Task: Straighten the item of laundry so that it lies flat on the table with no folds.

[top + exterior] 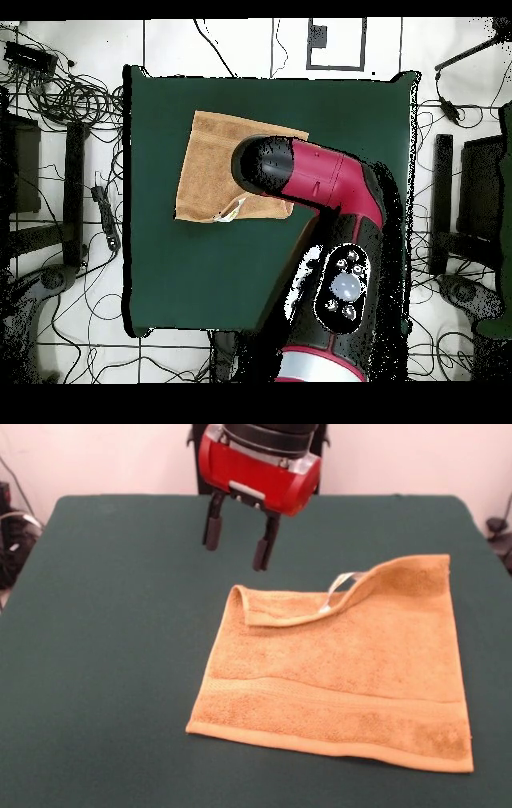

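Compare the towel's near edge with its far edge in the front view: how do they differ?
The towel's near edge lies flat and straight on the table; its far edge curls up and folds over, baring a white tag. A woven band runs along the near edge; none shows by the far edge. Both are hemmed golden-orange terry.

A: How many towels do you count?
B: One golden-orange towel [344, 680], with one white tag [342, 586] at its far folded edge.
A: Tables?
B: One green table [112, 632].
A: And on the robot?
B: One arm [330, 190], carrying one gripper [238, 536] with two black fingers [212, 528], set apart.
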